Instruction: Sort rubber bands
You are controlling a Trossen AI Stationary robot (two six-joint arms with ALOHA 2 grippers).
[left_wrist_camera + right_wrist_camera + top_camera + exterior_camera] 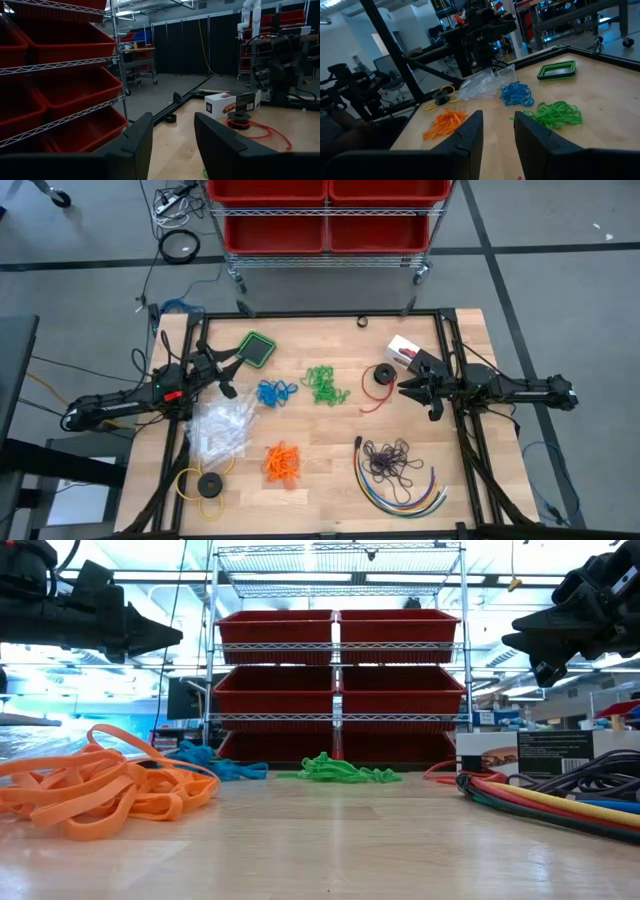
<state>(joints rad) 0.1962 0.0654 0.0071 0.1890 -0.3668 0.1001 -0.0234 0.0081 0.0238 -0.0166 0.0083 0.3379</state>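
Note:
Four bunches of rubber bands lie apart on the wooden table: blue (pixel 276 392), green (pixel 324 384), orange (pixel 283 463) and dark purple (pixel 387 460). My left gripper (pixel 232 376) hovers above the table's left side, left of the blue bunch, open and pointing level toward the right. My right gripper (pixel 406 386) hovers over the right side, open and pointing left toward the green bunch (pixel 554 113). Nothing sits between either pair of fingers (pixel 172 145) (pixel 498 132).
A green square lid (pixel 258 348), clear plastic bags (pixel 220 428) and a yellow ring with a black disc (pixel 205 483) lie on the left. A black spool with red cord (pixel 381 377), a white box (pixel 403 350) and multicoloured cables (pixel 405 495) lie on the right. Red bins (pixel 325 215) stand behind.

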